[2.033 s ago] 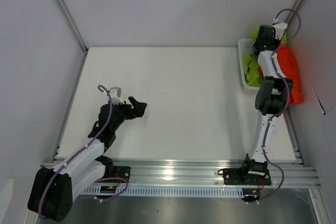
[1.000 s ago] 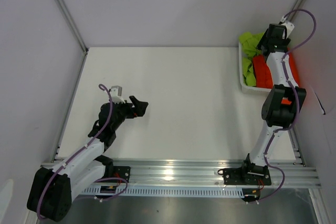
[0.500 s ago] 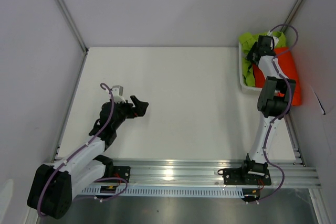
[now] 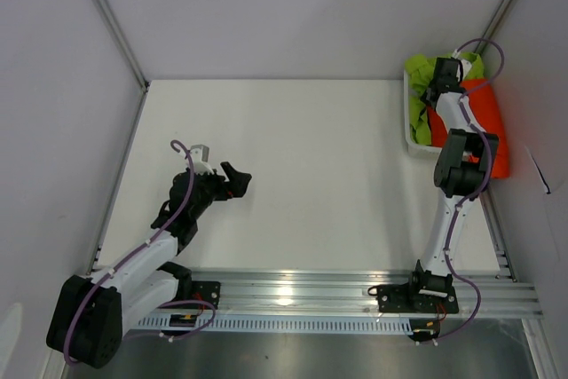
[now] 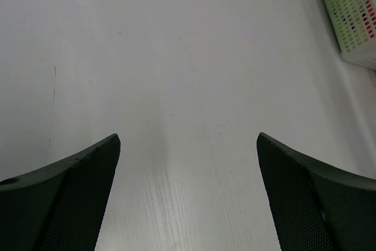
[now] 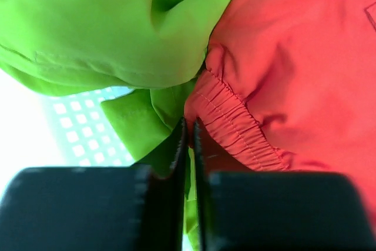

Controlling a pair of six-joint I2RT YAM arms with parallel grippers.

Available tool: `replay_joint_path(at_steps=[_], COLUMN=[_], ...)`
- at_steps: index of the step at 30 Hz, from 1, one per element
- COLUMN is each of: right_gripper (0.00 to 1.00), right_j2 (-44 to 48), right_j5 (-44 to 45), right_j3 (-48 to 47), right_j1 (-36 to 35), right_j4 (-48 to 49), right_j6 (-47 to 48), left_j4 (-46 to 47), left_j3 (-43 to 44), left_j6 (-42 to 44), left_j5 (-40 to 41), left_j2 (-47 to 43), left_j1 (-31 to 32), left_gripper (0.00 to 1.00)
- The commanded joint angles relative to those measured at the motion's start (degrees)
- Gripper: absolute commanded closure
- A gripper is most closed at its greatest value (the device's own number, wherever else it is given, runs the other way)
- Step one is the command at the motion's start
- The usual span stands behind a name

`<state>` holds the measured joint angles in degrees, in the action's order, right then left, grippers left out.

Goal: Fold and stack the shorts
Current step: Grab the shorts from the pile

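White basket (image 6: 76, 127): right pincer (image 6: 189, 127) pinches orange-red shorts beside lime green shorts (image 6: 111, 27).

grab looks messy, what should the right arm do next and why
Probably lift slightly and check: the right gripper has jaws seemingly pinching orange shorts right against lime green shorts over the basket, so both might come up.

White table (image 4: 293, 175), mesh basket (image 4: 411, 126) at far-right corner
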<state>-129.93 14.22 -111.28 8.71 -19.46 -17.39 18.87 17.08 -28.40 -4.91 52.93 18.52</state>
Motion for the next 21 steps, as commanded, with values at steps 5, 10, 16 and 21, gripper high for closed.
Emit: replay_joint_path(at_steps=[5, 10, 16, 21], right_gripper=[1.0, 1.0, 1.0, 1.0], right_j2=[4.6, 14.1, 28.9, 41.3], right_j5=[2.0, 1.0, 1.4, -0.9], right_j3=[-0.7, 1.7, 6.2, 4.2], right_j1=[-0.3, -0.2, -0.2, -0.2], right_j4=[-0.8, -3.0, -4.0, -7.5], right_j6=[-0.1, -0.4, 0.0, 1.5], left_j4=[1.3, 1.0, 1.2, 1.9], left_j3=[2.4, 2.3, 2.3, 1.9], left_j6=[1.1, 1.1, 0.8, 0.5], left_j5=[-0.6, -0.7, -0.9, -1.2], left_j2=[-0.3, -1.1, -1.2, -0.8], left_j1=[0.5, 0.5, 0.5, 0.9], left_gripper=[0.01, 0.01, 0.01, 0.01])
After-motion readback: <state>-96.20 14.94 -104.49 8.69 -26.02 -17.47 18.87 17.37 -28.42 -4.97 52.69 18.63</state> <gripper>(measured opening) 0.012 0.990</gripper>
